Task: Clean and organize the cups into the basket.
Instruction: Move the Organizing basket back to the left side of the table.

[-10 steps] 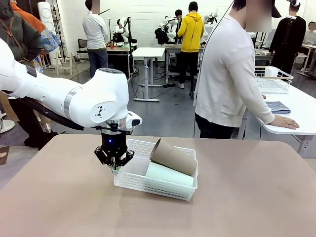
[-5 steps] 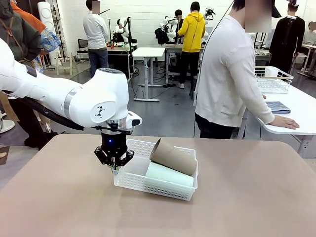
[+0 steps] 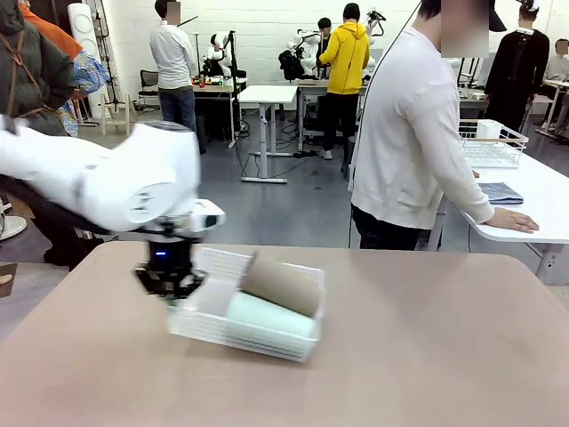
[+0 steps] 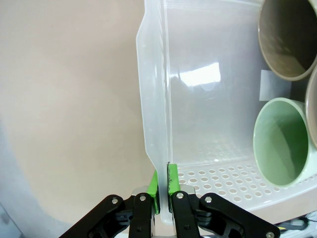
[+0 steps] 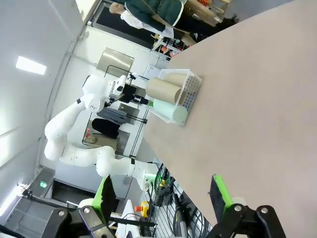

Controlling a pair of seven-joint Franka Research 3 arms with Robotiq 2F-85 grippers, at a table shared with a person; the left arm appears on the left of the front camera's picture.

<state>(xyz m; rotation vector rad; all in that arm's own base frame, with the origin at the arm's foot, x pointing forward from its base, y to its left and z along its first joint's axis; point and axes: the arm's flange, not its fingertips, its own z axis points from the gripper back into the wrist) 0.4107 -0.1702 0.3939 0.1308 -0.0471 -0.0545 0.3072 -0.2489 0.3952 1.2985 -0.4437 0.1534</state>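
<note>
The white lattice basket [image 3: 210, 261] stands on the tan table, left of centre. Inside it lie a tan-brown cup [image 3: 283, 285] and, below it, a pale mint green cup [image 3: 267, 316], both on their sides. My left gripper [image 3: 169, 298] is shut on the basket's left end wall. The left wrist view shows the green pads [image 4: 171, 184] pinching the basket wall [image 4: 153, 99], with the mint cup's mouth [image 4: 280, 144] and a tan cup's mouth [image 4: 290, 34] facing the camera. My right gripper [image 5: 162, 193] hangs open high over the table, far from the basket [image 5: 190, 91].
A person in a white top [image 3: 409, 133] stands at the far side, one hand on a white side table holding a wire basket [image 3: 493, 142] and a folded cloth [image 3: 500, 191]. The tan table [image 3: 444, 338] stretches bare to the right and front.
My left arm has slid to the picture's left, dragging the basket and its cups along the table. The grip is unchanged.
</note>
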